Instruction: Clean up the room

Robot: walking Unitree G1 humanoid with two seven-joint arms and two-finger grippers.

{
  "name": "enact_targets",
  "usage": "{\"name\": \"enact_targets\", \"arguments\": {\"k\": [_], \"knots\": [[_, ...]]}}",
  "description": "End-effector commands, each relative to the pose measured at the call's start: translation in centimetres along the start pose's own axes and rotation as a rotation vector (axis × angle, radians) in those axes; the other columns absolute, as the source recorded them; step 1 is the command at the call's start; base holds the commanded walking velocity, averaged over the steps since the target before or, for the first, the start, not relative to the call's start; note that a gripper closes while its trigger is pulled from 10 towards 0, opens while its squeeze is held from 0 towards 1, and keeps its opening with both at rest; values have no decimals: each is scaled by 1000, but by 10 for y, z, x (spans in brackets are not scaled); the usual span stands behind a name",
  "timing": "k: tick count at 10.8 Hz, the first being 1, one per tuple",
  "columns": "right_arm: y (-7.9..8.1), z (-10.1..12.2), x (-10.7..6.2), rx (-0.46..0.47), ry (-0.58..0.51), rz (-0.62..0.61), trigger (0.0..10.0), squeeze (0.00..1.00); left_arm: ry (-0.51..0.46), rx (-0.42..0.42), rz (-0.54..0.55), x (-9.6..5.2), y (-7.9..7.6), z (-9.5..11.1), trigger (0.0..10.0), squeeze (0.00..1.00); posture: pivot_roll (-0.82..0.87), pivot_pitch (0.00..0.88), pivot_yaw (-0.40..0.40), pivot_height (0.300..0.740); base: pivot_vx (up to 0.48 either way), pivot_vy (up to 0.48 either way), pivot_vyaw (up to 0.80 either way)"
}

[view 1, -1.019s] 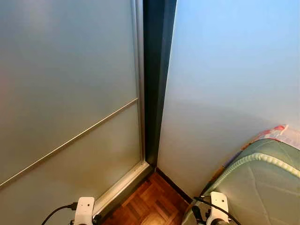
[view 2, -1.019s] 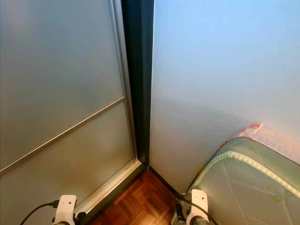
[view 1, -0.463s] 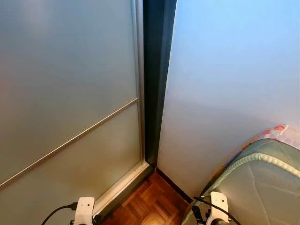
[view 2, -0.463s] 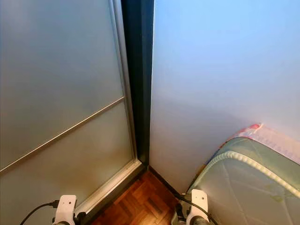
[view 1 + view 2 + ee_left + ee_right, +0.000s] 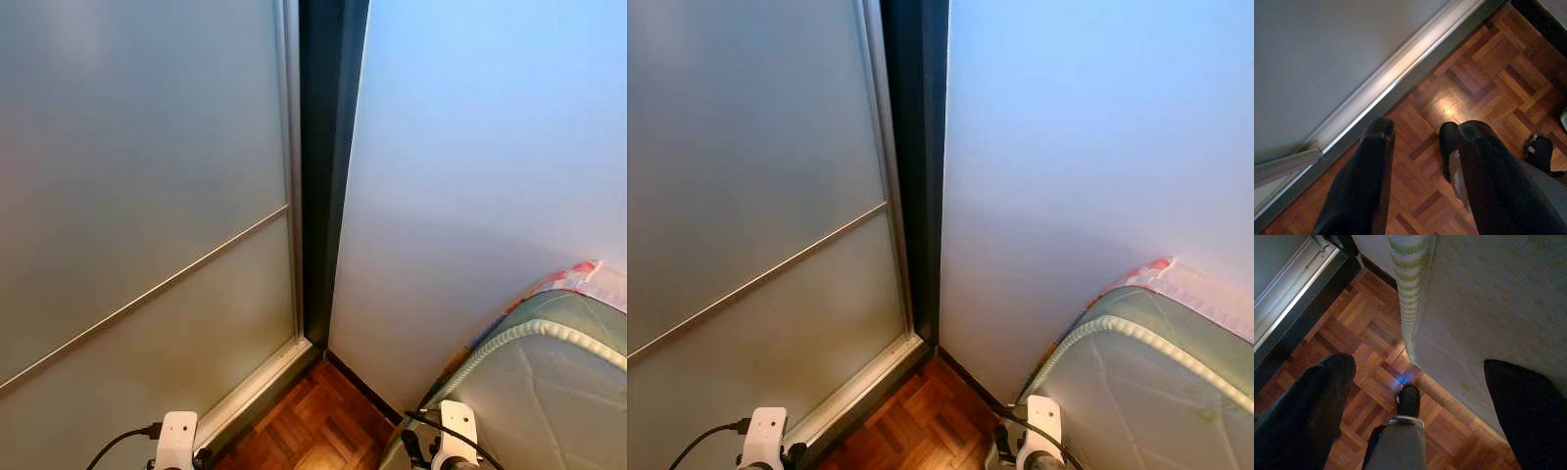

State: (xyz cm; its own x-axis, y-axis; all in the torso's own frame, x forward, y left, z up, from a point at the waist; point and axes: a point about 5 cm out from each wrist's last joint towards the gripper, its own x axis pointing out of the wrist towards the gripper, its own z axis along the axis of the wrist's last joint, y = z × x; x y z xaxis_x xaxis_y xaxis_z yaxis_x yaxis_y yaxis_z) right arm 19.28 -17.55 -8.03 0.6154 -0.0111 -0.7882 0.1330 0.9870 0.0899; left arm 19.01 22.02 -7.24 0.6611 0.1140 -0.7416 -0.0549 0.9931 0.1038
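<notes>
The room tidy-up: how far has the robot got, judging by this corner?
Nothing here shows as done. The robot faces a corner between a frosted sliding door and a wall, with a mattress on its right. Nothing is in hand: the left gripper and the right gripper hang open over bare parquet floor. What remains cannot be judged from this corner.
</notes>
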Motion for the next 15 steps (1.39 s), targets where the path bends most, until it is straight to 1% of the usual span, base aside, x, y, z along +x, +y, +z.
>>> {"name": "enact_targets", "arguments": {"k": [1, 3, 13, 14, 15], "knots": [[-22, -21, -8, -105, 108, 70, 10000, 0, 153, -116, 44, -5, 1, -27, 10000, 0, 204, 102, -80, 740, 0, 0, 0], [-23, -21, -8, -137, 118, 63, 10000, 0, 153, -117, 42, -5, 1, -27, 10000, 0, 204, 102, -81, 740, 0, 0, 0], [-23, -21, -8, -137, 118, 63, 10000, 0, 153, -117, 42, -5, 1, -27, 10000, 0, 204, 102, -81, 740, 0, 0, 0], [-21, -21, -7, -85, 99, 62, 10000, 0, 153, -112, 38, -5, 2, -27, 10000, 0, 210, 95, -78, 740, 0, 0, 0], [-20, -21, -7, -62, 90, 62, 10000, 0, 152, -108, 37, -5, 3, -26, 10000, 0, 211, 94, -76, 740, 0, 0, 0]]}}
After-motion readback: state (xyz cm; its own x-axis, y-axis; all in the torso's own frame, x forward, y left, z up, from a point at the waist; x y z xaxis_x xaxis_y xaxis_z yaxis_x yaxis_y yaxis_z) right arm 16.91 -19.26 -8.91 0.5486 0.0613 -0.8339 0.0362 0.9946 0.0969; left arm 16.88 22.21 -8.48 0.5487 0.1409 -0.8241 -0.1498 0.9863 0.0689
